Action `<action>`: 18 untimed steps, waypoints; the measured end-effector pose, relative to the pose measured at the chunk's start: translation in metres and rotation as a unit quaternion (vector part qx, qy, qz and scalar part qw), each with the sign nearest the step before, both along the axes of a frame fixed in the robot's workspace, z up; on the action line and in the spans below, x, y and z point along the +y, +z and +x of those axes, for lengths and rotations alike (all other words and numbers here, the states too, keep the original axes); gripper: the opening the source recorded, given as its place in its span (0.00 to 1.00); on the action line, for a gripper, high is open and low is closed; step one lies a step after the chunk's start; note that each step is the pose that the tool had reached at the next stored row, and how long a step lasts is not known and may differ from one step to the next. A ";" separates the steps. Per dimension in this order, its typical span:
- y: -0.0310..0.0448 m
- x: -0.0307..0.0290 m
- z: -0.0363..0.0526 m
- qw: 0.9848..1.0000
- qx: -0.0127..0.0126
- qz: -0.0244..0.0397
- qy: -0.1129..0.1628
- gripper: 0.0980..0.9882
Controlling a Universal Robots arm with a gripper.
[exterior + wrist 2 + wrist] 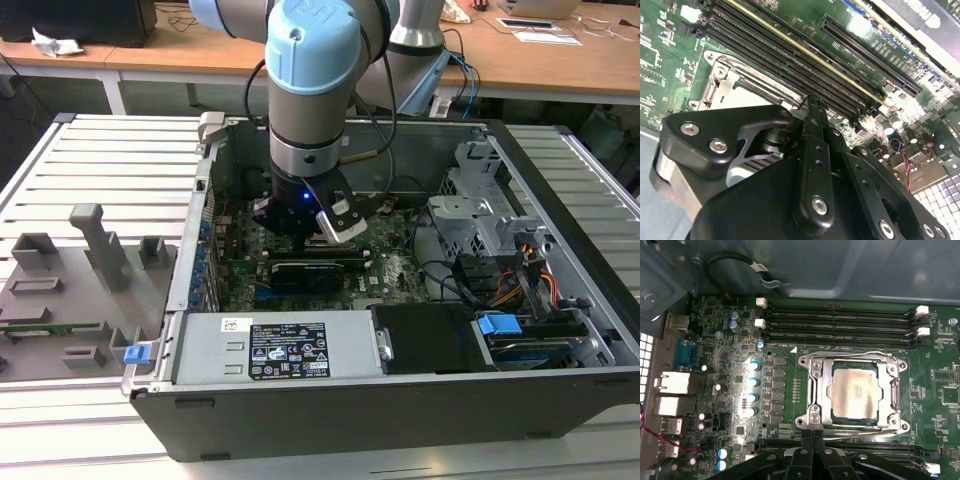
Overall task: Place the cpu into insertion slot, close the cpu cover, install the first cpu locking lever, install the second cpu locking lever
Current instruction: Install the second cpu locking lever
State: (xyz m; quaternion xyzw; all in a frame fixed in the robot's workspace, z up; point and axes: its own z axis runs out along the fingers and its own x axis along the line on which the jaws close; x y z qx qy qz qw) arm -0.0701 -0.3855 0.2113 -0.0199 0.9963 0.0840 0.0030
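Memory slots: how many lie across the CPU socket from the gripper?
4, side by side: the nearest slot borders the insertion slot; second slot, third slot and fourth slot lie successively farther. More beside the gripper may be hidden.

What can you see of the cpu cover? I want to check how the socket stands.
The cpu cover is a thin silver-grey metal frame with a square window. In the first wrist view it lies flat, closed over the insertion slot, and the cpu shows its metal face through the window. The gripper stands at the socket's near edge, fingers together.
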 end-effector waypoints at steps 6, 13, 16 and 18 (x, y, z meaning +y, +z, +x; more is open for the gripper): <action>-0.0053 -0.0002 0.0001 1.000 0.000 0.007 0.000 0.01; -0.0091 -0.0007 -0.0003 1.000 0.000 0.020 0.001 0.01; -0.0097 -0.0011 -0.0018 1.000 0.000 0.026 0.001 0.01; -0.0099 -0.0015 -0.0038 1.000 0.000 0.029 0.002 0.01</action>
